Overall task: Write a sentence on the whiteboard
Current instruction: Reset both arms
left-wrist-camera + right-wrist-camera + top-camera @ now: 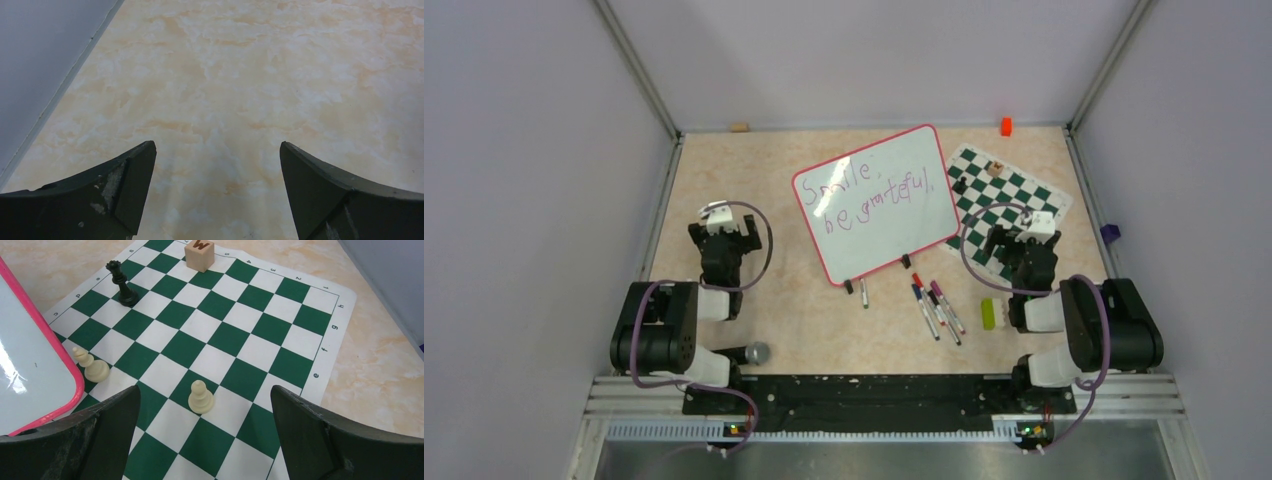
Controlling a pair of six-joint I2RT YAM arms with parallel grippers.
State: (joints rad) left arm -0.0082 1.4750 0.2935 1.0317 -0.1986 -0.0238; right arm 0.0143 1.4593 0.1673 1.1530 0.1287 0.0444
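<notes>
One whiteboard (876, 205) lies mid-counter, turned askew, with its two black feet on the near edge. Its right corner covers the edge of the one chess mat (1024, 190). One sentence (864, 195) in purple runs over it in two lines: "Smile, be grateful,"

The left fingers (724, 232) are spread wide with nothing between them, over bare counter (250, 75) well left of the whiteboard. The right fingers (1021, 240) are spread wide too and empty, over the near part of the mat, just right of the whiteboard; the right arm hides some squares from above.

The mat carries four things, all apart:
- one black piece (120, 285)
- one wooden cube (199, 254) marked W
- two pale pawns, the left pawn (95, 369) just beside the whiteboard's pink rim, the other pawn (201, 397) showing between the right fingers, untouched

One lone marker (864, 292) lies by the left foot. A bunch of markers (936, 308) lies between the whiteboard and the right arm; three or four, I cannot tell which. Just right of it lies one yellow-green thing (988, 313). One grey round thing (757, 352) sits by the left arm's base, and one orange block (1006, 126) at the far edge
</notes>
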